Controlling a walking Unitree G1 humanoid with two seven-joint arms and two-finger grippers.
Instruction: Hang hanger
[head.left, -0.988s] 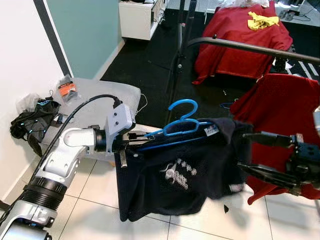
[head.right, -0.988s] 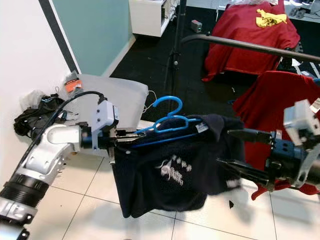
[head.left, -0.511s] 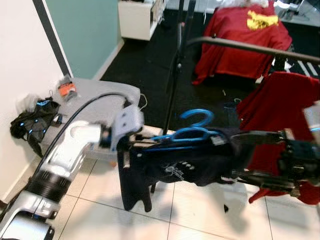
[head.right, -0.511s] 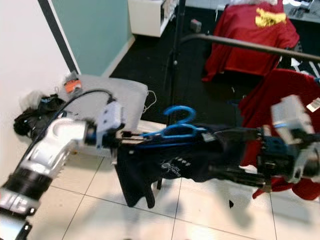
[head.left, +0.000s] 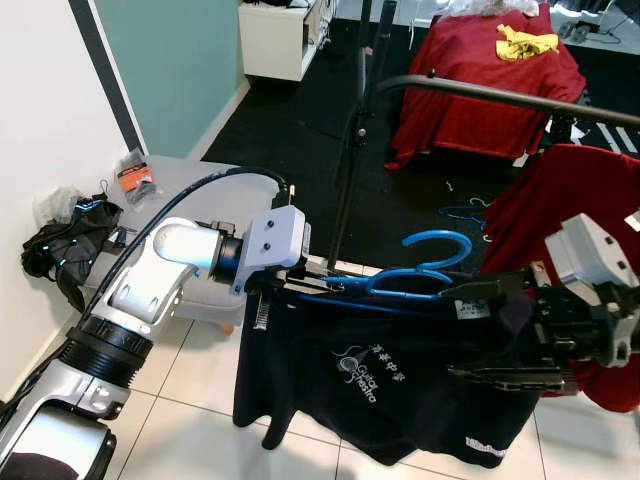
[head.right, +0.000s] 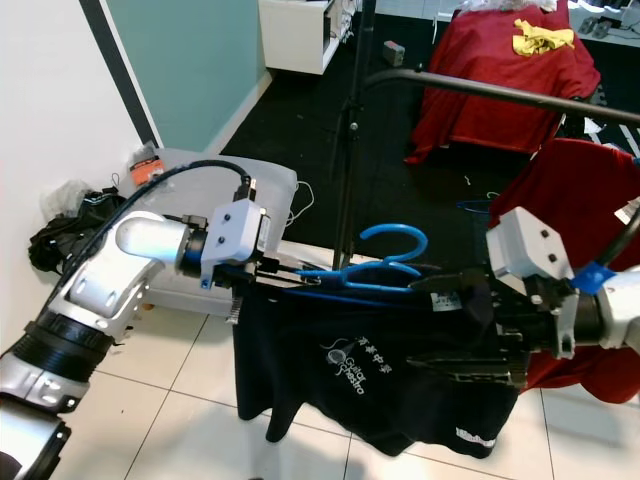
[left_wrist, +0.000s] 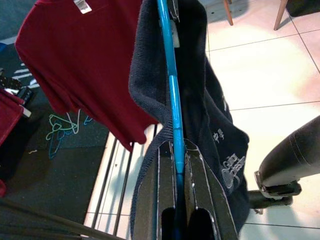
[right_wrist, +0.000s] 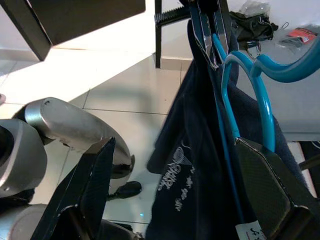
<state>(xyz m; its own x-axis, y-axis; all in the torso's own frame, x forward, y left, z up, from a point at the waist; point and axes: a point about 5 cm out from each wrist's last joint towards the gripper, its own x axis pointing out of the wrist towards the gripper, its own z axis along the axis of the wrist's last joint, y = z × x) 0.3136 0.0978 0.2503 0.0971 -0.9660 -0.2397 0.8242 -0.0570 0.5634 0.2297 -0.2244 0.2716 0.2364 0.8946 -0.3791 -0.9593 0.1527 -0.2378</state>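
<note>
Blue plastic hanger (head.left: 405, 283), draped with a dark shirt (head.left: 390, 375), is clamped at one end in the closed jaws of the left gripper (left_wrist: 176, 197). At the other end, the right gripper (head.left: 490, 335) is spread wide around the shirt, apparently gripping nothing.
</note>
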